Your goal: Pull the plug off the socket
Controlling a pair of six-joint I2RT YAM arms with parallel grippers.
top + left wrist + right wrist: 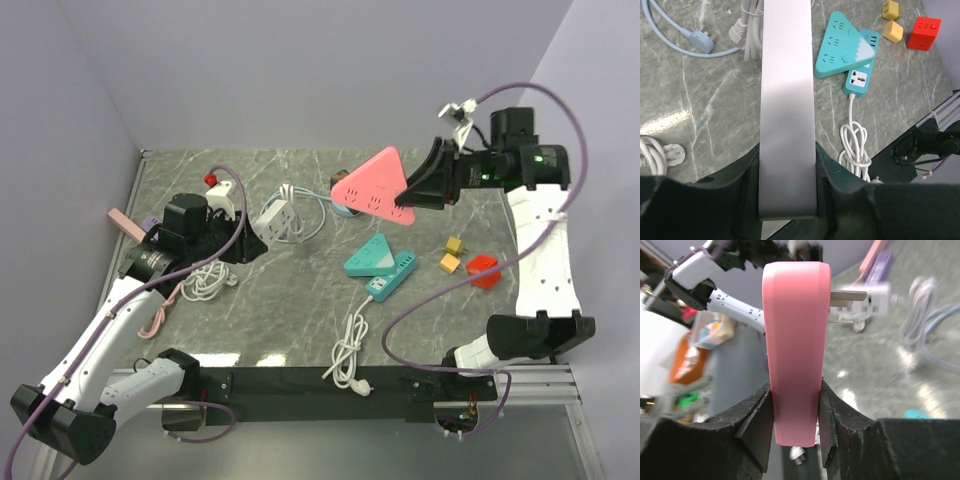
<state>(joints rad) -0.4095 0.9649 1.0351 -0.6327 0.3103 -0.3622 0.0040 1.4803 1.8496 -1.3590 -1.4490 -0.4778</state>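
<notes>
Pink smooth plastic, a triangle with round corners: the socket strip [375,185] is clamped in my right end effector [410,195], raised over the grey marbled bench [270,310]. The light-blue plug [700,40] lies on the bench, apart from it. My left end effector [787,200] grips a flat white bar [787,100].

The plug [867,294] beside the pink socket [795,340] is blurred; the white strip [787,100] is cut off by the top edge.
</notes>
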